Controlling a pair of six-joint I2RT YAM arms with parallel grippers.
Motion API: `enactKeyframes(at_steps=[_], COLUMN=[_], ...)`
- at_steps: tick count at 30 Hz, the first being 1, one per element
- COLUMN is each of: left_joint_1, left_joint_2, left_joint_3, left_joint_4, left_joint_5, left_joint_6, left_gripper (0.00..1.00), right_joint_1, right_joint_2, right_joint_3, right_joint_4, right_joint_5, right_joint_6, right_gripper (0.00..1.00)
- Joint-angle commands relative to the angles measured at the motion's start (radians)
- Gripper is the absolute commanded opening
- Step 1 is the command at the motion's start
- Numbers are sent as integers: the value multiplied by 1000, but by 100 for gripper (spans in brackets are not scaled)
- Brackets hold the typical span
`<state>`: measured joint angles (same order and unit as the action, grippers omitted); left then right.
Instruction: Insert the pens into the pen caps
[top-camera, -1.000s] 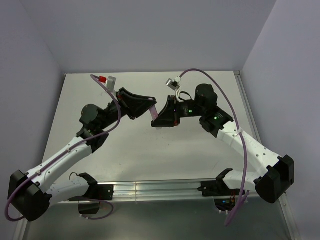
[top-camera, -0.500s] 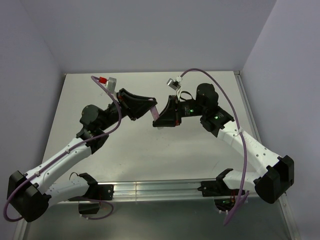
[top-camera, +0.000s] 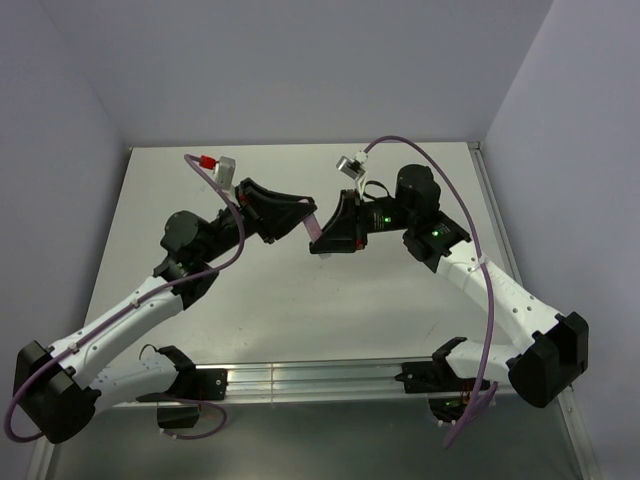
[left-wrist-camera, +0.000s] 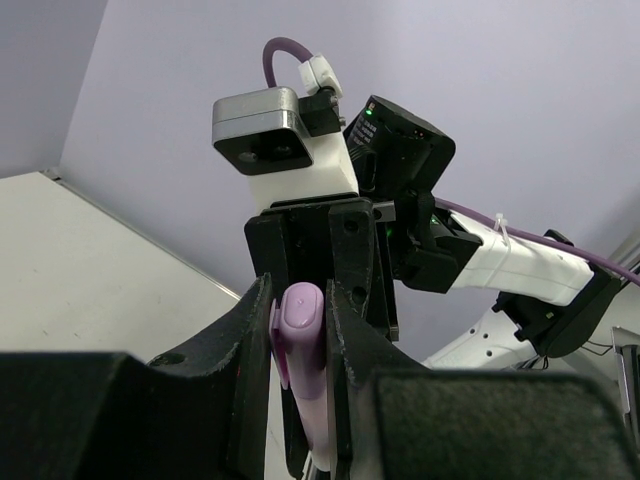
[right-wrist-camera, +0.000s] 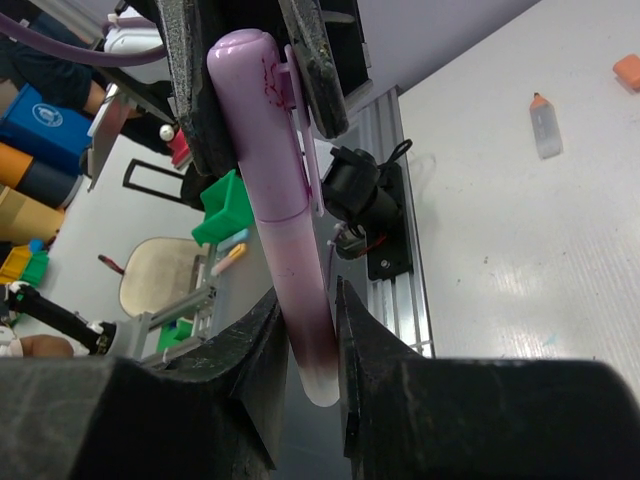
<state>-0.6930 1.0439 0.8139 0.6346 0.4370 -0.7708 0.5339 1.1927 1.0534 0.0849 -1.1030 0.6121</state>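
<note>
A purple-pink pen (top-camera: 312, 226) hangs in the air between both grippers over the table's middle. My left gripper (top-camera: 306, 214) is shut on its purple cap (left-wrist-camera: 300, 325). My right gripper (top-camera: 319, 240) is shut on the pen's barrel (right-wrist-camera: 305, 320). In the right wrist view the cap (right-wrist-camera: 258, 110) with its clip sits over the pen's end, a seam showing where they meet. A pale pen with an orange tip (right-wrist-camera: 545, 125) and an orange cap (right-wrist-camera: 627, 68) lie apart on the table. The green pen and green cap are out of view.
The grey table (top-camera: 400, 290) has walls behind and at both sides. An aluminium rail (top-camera: 310, 378) runs along the near edge between the arm bases. The arms' purple cables (top-camera: 465, 215) loop above the table.
Both grippers have shifted slightly right, still holding the pen between them. The grip on the pen has not changed.
</note>
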Motion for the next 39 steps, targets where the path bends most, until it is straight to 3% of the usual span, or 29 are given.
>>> enactKeyframes(at_steps=[1,10,24,27,30,34,39], left_joint_1=[-128,-177,-220,-220,-217,-142,-19], left_joint_2=[16,50,5,-11,-22,2,57], left_joint_3=[-48,-50,-124,-102,-49,89,231], left_joint_4=[-213,-204,-213,-242,-329,-391,-418], left_joint_5=[413,381,341,281,64,-202,-296], left_joint_6=[30,33,14,33,62,50,13], left_gripper=[0,0,0,0,0,23,56], right_joint_1=[-84,-45,-81,-78,-66,-14,-8], right_joint_2=[-5,-2,-8,4,18,7,-39], right_joint_3=[74,89,100,102,128,111,7], right_joint_4=[250,230,205,196,129,23,33], right_joint_5=[333,347,358,336,324,354,387], right_joint_6=[94,81,63,57,8,-51,-25], right_gripper=[0,0,0,0,0,0,0])
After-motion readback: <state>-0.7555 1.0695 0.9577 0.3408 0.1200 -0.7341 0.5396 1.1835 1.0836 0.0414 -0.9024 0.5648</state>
